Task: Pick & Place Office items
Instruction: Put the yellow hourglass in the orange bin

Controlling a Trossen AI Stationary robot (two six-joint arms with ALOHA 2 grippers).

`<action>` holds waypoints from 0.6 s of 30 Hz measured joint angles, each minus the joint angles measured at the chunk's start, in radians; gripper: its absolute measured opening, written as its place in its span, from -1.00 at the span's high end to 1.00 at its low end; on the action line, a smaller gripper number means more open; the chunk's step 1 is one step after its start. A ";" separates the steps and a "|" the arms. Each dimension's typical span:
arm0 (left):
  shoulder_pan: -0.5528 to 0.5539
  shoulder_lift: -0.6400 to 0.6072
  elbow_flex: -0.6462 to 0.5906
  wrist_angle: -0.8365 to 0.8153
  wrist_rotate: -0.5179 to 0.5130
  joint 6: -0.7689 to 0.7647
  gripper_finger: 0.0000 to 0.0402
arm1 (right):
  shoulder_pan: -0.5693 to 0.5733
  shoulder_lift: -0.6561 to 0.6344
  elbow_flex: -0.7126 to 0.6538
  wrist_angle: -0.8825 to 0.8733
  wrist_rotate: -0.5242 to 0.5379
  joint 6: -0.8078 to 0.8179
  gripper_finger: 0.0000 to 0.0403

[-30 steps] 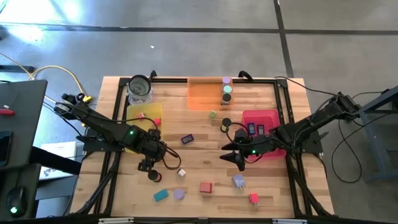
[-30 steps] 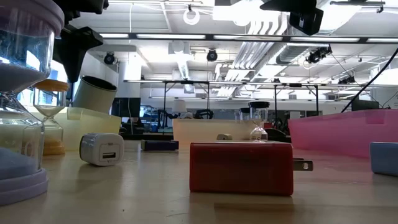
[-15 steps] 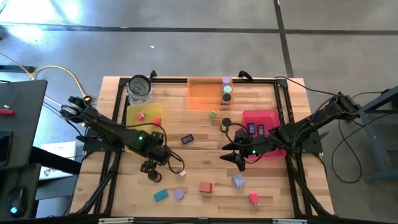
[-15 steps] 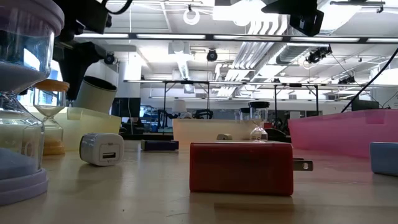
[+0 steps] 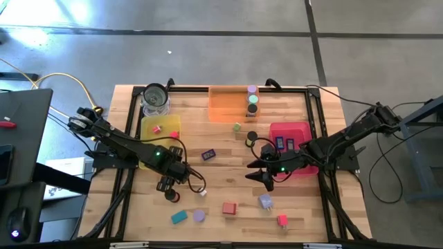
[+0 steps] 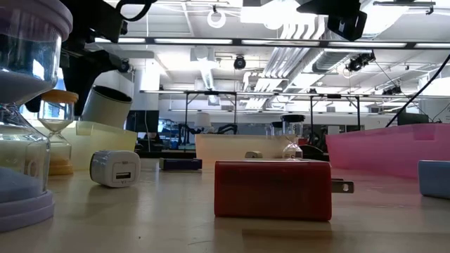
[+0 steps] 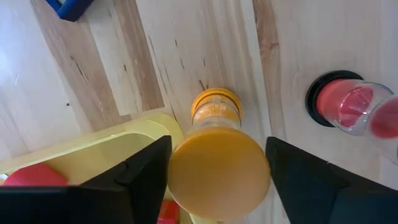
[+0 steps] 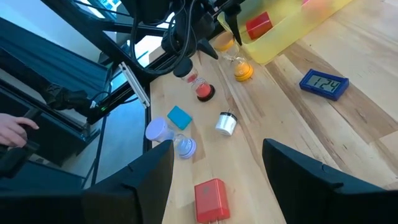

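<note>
An orange sand timer (image 7: 216, 155) stands upright on the wood just off the yellow tray's corner (image 7: 143, 130). My left gripper (image 7: 219, 139) reaches down over it and is closing on its top; in the high view the gripper (image 5: 168, 181) hides it. The right wrist view shows the timer (image 8: 240, 62) under those fingers. A red-and-black sand timer (image 7: 348, 107) lies close by. My right gripper (image 5: 266, 180) hangs open above the table's middle, holding nothing. Loose pieces lie near the front: a red block (image 5: 229, 207), a teal block (image 5: 179, 216), a lavender timer (image 5: 199, 216) and a white plug (image 5: 202, 191). My left gripper has the orange timer's round top cap (image 7: 180, 177) between its two fingers, one on each side. The fingers come from above, pointing almost straight down. The timer stands upright, with its bottom cap (image 7: 215, 102) on the table.
The yellow tray (image 5: 169, 121) holds a red piece. An orange tray (image 5: 225, 107) and a glass jar (image 5: 155, 99) stand at the far edge, a pink tray (image 5: 297, 131) at the right. A blue clock (image 5: 209, 155) lies mid-table. A person's hand (image 8: 12, 127) shows beyond the table.
My left gripper has come down over the orange sand timer and has then held still there. The right arm has kept still.
</note>
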State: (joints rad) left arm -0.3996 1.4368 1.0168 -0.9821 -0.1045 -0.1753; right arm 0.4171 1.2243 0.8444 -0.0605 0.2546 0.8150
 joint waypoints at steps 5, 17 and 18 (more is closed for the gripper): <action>0.000 0.000 0.000 0.000 -0.001 -0.001 -0.01 | 0.000 0.000 0.000 0.000 0.000 0.001 -0.17; 0.019 -0.023 0.013 -0.051 -0.021 -0.160 0.04 | -0.001 0.000 0.000 0.000 0.000 -0.004 -0.17; 0.031 -0.029 0.017 -0.074 -0.027 -0.194 0.04 | -0.001 0.000 0.000 0.001 0.000 -0.011 -0.17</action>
State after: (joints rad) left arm -0.3688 1.4074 1.0342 -1.0564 -0.1316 -0.3694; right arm 0.4160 1.2243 0.8444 -0.0599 0.2549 0.8040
